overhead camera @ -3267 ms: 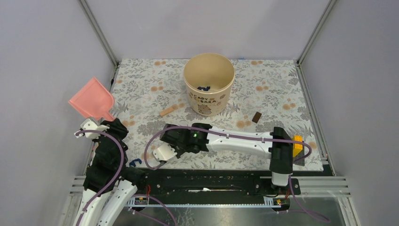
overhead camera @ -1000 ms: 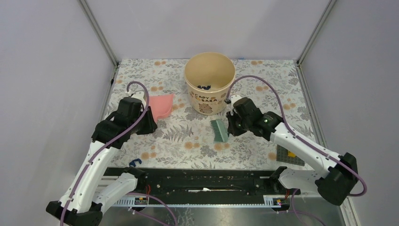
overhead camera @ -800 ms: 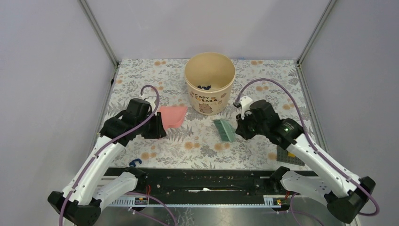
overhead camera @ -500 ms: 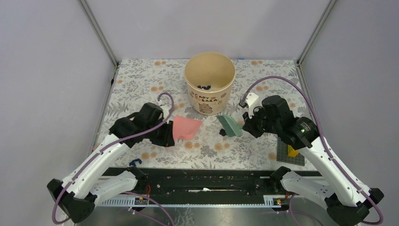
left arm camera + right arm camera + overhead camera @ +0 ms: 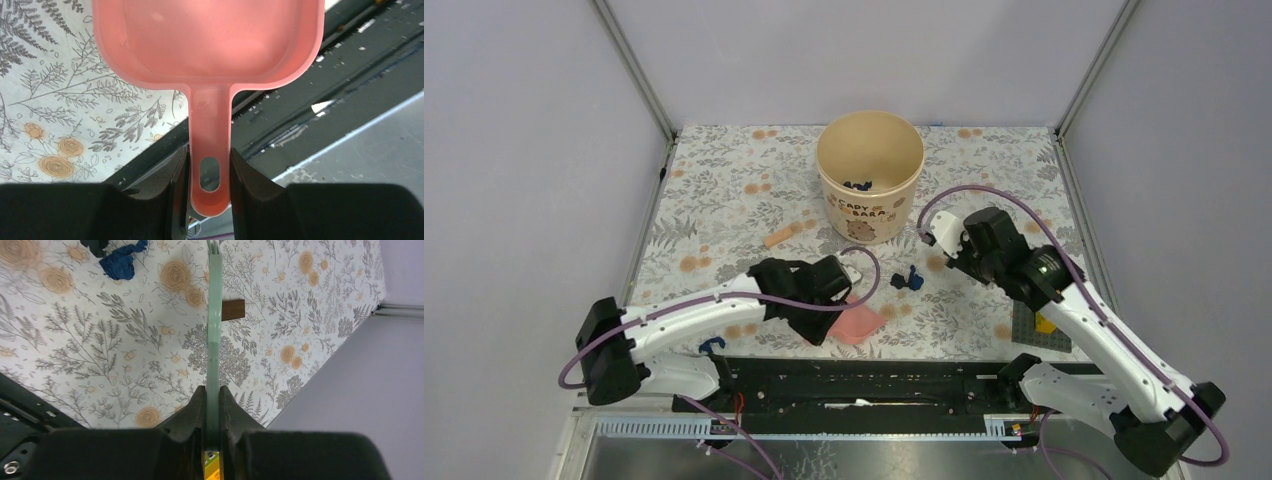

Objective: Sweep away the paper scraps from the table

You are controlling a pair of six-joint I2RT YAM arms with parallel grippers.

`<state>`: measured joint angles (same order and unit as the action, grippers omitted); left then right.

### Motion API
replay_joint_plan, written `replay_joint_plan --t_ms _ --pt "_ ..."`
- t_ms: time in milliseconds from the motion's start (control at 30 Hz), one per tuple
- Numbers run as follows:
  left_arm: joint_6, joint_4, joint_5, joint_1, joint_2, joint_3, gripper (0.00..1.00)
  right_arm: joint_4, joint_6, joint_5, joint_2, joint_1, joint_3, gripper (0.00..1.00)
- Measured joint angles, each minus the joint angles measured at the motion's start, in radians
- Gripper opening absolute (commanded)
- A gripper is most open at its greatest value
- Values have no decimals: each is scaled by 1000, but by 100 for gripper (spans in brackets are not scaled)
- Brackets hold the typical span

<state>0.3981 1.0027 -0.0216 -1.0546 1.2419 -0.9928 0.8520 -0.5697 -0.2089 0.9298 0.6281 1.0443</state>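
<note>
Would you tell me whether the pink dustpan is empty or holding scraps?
Empty as far as visible: the dustpan shows a bare pink floor in the left wrist view.

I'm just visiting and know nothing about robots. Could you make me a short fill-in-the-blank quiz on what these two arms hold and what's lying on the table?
1. The left gripper is closed on the handle of a ____ dustpan.
2. The right gripper grips a thin brush whose colour is ____.
3. The loose paper scraps on the table are mostly dark ____.

Missing words: pink; green; blue
</note>
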Motion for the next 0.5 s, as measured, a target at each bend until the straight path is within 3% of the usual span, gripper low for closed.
replay_joint_plan --t_ms 267,500 --pt "6 -34 113 -74 140 -17 0 -80 -53 -23 174 -1 -8 0" --pt "-2 -84 125 -88 187 -23 0 -121 -6 67 283 -1 3 0"
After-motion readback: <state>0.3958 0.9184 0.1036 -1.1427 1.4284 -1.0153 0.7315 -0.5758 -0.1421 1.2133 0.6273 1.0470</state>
